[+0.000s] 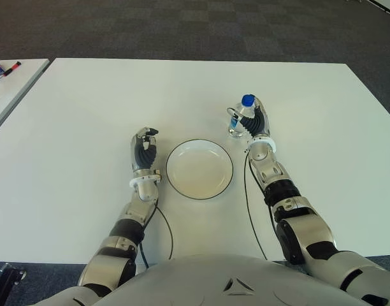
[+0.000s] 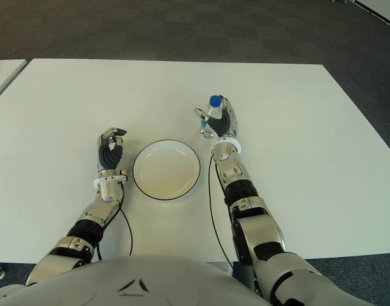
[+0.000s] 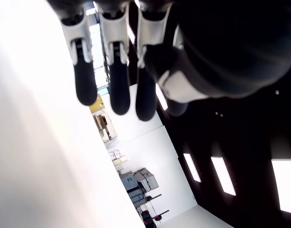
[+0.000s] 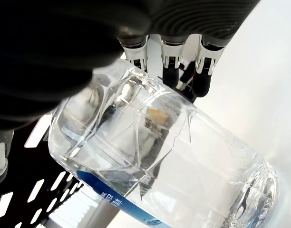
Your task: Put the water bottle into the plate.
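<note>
A clear water bottle (image 1: 239,122) with a blue cap stands upright on the white table (image 1: 86,108), just beyond the plate's right edge. My right hand (image 1: 254,121) is open around it from the right. The right wrist view shows the bottle (image 4: 160,161) pressed against the palm, with the fingers (image 4: 170,71) still nearly straight. The white, dark-rimmed plate (image 1: 199,169) lies bare at the table's near centre. My left hand (image 1: 144,150) shows just left of the plate, its fingers (image 3: 119,90) relaxed and holding nothing.
A second white table (image 1: 10,89) adjoins at the far left, with small red and blue items (image 1: 4,69) on it. Dark carpet (image 1: 195,25) lies beyond the far edge. A thin black cable (image 1: 249,204) trails from each wrist toward me.
</note>
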